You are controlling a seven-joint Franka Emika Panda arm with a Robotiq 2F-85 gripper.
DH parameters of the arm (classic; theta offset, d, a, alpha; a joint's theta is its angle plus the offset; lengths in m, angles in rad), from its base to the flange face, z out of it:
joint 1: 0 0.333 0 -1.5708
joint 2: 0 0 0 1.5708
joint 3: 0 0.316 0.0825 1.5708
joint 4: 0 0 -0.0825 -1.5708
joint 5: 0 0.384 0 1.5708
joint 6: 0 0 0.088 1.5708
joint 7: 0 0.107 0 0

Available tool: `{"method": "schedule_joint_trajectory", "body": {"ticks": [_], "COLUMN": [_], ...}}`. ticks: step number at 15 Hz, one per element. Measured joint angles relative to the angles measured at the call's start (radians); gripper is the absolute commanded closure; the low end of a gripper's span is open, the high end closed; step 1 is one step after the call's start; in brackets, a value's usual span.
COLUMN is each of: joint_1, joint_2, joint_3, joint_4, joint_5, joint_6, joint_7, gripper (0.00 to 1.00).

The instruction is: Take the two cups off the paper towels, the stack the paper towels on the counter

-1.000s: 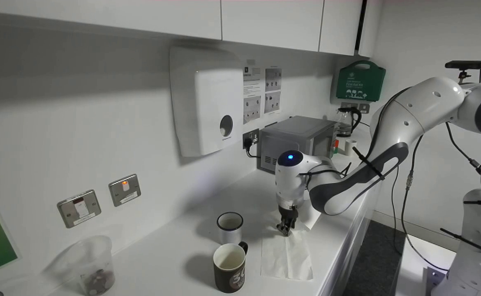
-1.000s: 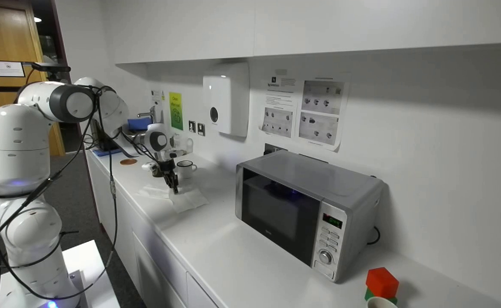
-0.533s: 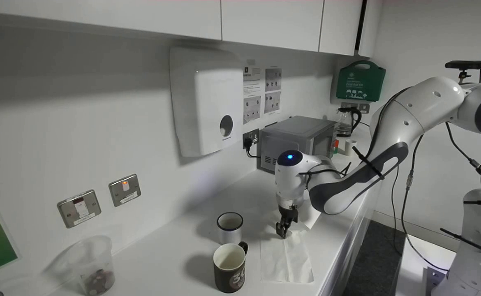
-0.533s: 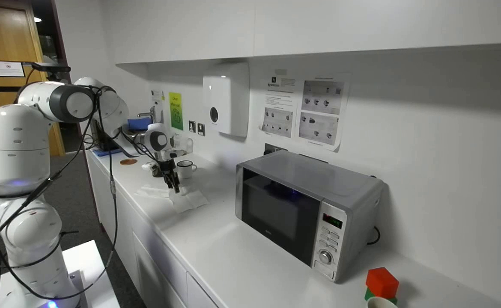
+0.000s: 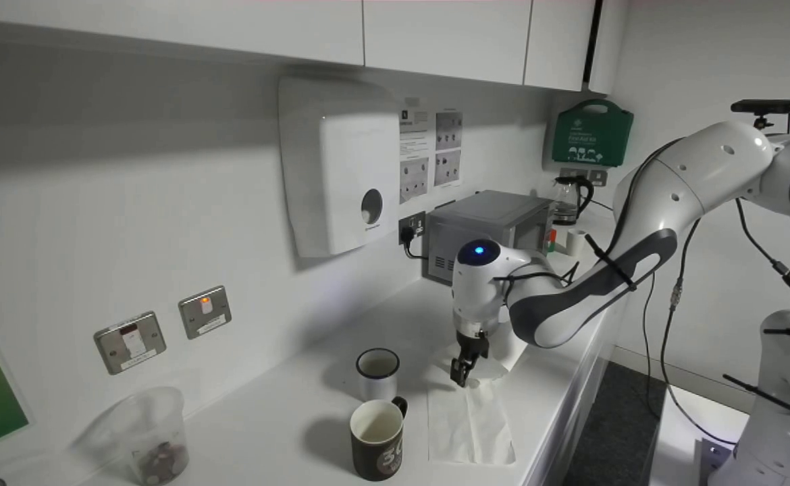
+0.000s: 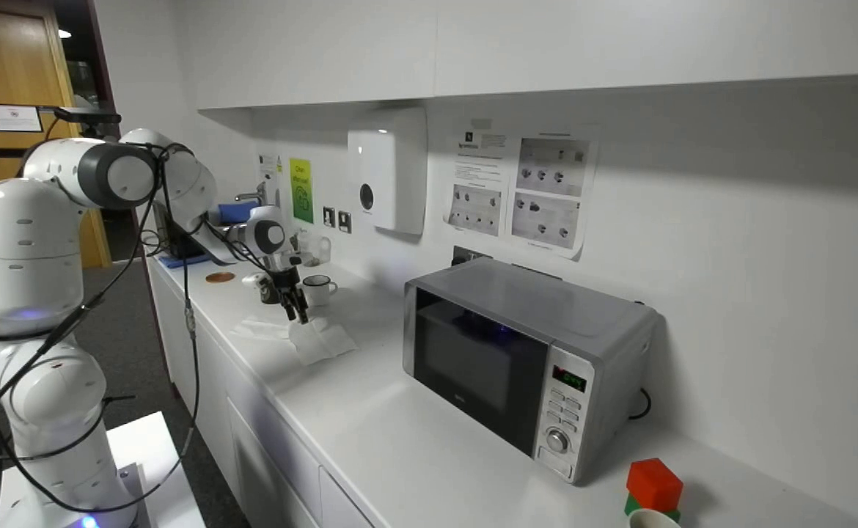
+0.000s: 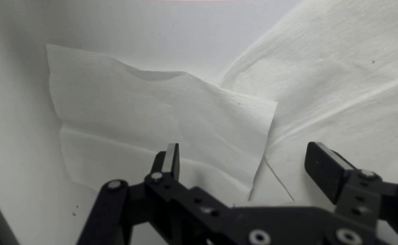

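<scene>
Stretching along a pale wall [image 6: 730, 257], a long, smooth, plain white counter [image 6: 392, 418] runs through both exterior views. A white, jointed robot arm [image 5: 692, 175] with dark grey bands reaches over it. A boxy silver-grey microwave [image 6: 502, 359] with a black door stands on the counter, and a white box-shaped dispenser [image 5: 344, 169] hangs on the wall. Two thin, white, slightly creased paper towels [image 7: 158, 109] lie on the counter, the edge of one overlapping the other. Over them the black, two-fingered tool [image 7: 243, 153] points down, its fingers [image 7: 326, 172] spread wide apart and gripping nothing. Upright on the counter, beside the paper towels, stand a dark mug [image 5: 375, 452] with pale lettering, a cream inside and a black handle, and a white mug [image 5: 377, 387] with a dark rim.
</scene>
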Motion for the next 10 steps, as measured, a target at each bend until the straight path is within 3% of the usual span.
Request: {"method": "schedule_joint_trajectory", "body": {"ticks": [10], "joint_1": [-0.003], "joint_2": [-0.002], "joint_3": [-0.018], "joint_4": [-0.002], "joint_5": [0.000], "joint_6": [-0.022], "joint_7": [0.001], "gripper": [0.00]}}
